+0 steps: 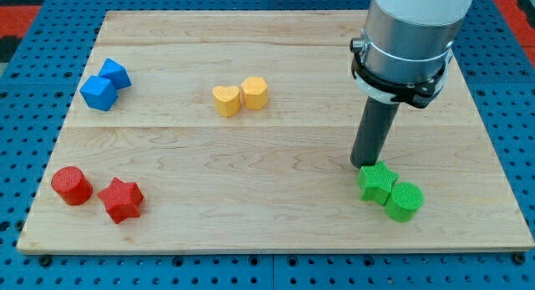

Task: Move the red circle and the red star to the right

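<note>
Your red circle (71,185) sits just left of the red star (121,199) (both ribbed); my tip (362,164), no pincer, sits beside the green star (377,181).

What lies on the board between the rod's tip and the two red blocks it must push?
Nothing: the camera view shows bare wood between my tip and the red star and red circle.

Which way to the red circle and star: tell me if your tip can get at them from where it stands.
Probably yes. My tip sits beside the green blocks at the view's right; the board between it and the red circle and red star looks bare.
</note>
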`<state>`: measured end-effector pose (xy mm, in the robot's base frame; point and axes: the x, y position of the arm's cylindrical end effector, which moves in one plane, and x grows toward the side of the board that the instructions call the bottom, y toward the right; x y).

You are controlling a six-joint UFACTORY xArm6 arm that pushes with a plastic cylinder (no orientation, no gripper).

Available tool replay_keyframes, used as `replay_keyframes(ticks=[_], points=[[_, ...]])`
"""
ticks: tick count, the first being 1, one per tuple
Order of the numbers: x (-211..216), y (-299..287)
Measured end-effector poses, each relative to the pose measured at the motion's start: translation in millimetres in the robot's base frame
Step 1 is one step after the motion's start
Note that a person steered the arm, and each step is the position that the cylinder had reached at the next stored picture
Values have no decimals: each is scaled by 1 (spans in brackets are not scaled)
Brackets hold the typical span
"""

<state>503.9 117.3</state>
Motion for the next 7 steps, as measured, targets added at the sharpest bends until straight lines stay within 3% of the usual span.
replay_keyframes(ticks=[2, 6, 7], points=[[-28, -27], [-34, -33], [-32, -107]])
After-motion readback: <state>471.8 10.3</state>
